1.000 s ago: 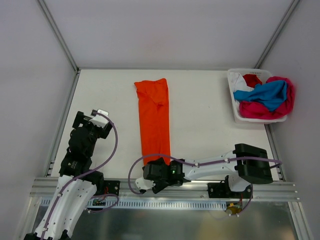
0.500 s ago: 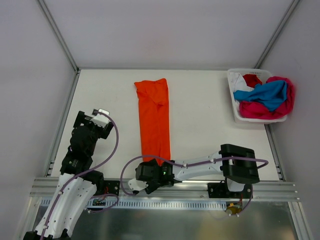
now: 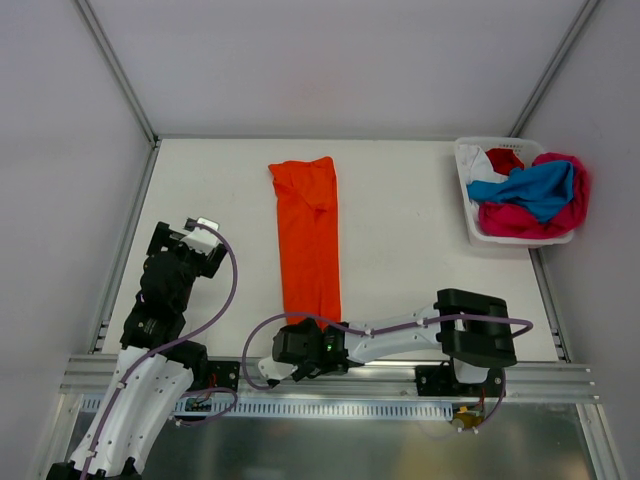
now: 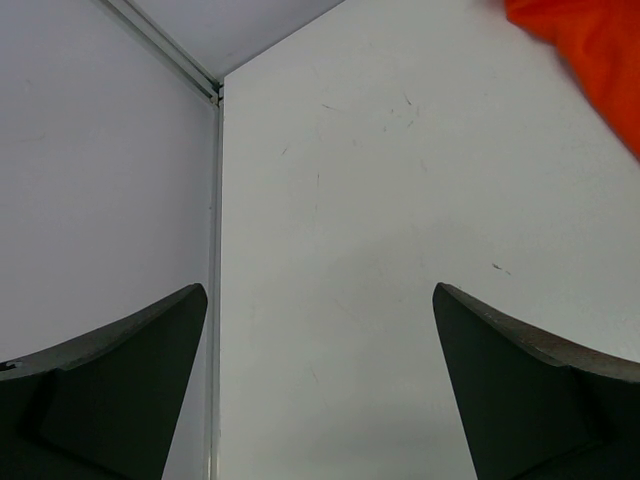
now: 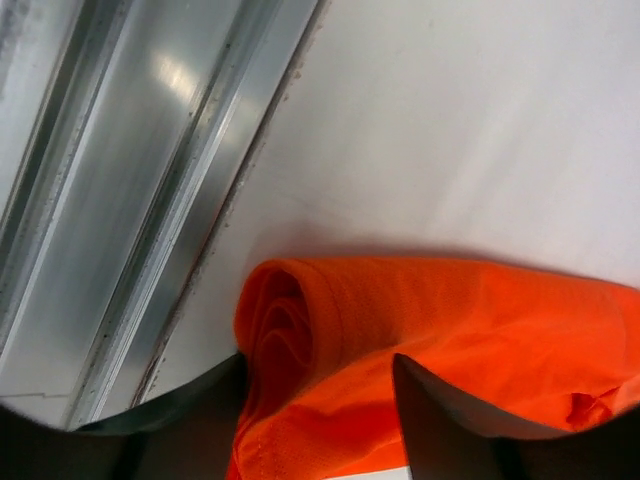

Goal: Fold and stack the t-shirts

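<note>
1. The orange t-shirt (image 3: 308,235) lies on the worktop (image 3: 420,260) as a long narrow strip. It runs from 12 o'clock down to 6 o'clock, a little left of centre. The other t-shirts (image 3: 530,190) are heaped in the basket (image 3: 520,240) at 2 o'clock.
2. The right arm (image 3: 400,338) reaches along the near edge to the strip's 6 o'clock end. Its jaws stand spread, one on each side of that rolled, layered end. The cloth sits between them and does not look pinched.
3. The left arm (image 3: 160,290) hangs over bare worktop at 9 o'clock, jaws spread wide and holding nothing.
4. The step looks like taking the near end to fold the strip in half toward 12 o'clock.
5. To do it well, I'd want the jaws low enough to catch every layer, not just the top curl, and square to the end.
6. Then lift only just clear and carry straight along the strip, so the sides stay lined up.
7. The danger is a lower layer slipping out and dragging the fold askew.
</note>
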Robot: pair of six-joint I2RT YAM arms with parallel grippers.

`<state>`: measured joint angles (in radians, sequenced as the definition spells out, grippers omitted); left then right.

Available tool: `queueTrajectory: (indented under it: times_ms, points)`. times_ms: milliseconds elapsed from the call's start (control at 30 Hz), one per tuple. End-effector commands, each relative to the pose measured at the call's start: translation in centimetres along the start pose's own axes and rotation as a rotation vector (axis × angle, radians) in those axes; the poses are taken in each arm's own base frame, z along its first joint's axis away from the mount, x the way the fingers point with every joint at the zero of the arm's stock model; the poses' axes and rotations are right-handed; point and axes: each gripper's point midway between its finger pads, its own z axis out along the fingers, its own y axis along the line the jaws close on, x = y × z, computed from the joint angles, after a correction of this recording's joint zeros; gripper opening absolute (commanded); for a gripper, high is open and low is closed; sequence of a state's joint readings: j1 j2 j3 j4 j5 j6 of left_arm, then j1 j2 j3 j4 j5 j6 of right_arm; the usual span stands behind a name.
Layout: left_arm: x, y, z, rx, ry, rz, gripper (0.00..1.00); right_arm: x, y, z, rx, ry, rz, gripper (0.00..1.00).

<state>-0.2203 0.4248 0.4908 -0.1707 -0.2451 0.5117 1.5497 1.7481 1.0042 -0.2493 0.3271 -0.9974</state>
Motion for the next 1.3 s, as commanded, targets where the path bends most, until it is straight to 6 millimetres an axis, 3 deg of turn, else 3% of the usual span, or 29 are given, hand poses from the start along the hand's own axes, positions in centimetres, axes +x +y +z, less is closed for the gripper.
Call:
queueTrajectory:
  times_ms: [0, 67, 100, 200, 267, 433, 500, 633, 767, 1000, 1267]
  points:
    - [-1.2, 1.2, -0.2, -0.042, -0.036, -0.033, 0.99, 1.6, 1.6, 0.9, -0.046, 0.067, -0.006, 0.60]
    - [-1.1, 1.1, -0.2, -0.038, -0.034, -0.031, 0.99, 1.5, 1.5, 0.7, -0.061, 0.068, 0.009, 0.48]
    - [-1.2, 1.1, -0.2, -0.039, -0.037, -0.032, 0.99, 1.6, 1.5, 0.6, -0.067, 0.077, 0.009, 0.34]
    - [-1.2, 1.1, -0.2, -0.038, -0.037, -0.030, 0.99, 1.6, 1.3, 0.5, -0.065, 0.083, 0.012, 0.08]
    - [-1.2, 1.1, -0.3, -0.037, -0.037, -0.032, 0.99, 1.7, 1.2, 0.4, -0.069, 0.085, 0.023, 0.00]
    - [-1.0, 0.9, -0.4, -0.033, -0.038, -0.032, 0.99, 1.5, -0.2, -1.8, -0.088, 0.060, 0.094, 0.00]
    - [-1.0, 0.9, -0.4, -0.029, -0.037, -0.031, 0.99, 0.3, -2.1, -3.8, -0.071, 0.000, 0.137, 0.00]
    - [-1.0, 0.7, -0.2, -0.017, -0.031, -0.032, 0.99, 0.6, -5.8, -6.7, -0.006, -0.026, 0.195, 0.00]
    - [-0.8, 0.5, -0.1, -0.006, -0.023, -0.033, 0.99, 1.8, -9.5, -8.1, 0.097, -0.002, 0.203, 0.00]
    - [-0.8, 0.4, -0.2, 0.001, -0.023, -0.031, 0.99, 6.0, -14.2, -7.0, 0.212, 0.098, 0.217, 0.00]
    - [-0.7, 0.2, -0.2, 0.012, -0.022, -0.033, 0.99, 11.4, -20.1, -3.0, 0.323, 0.224, 0.203, 0.00]
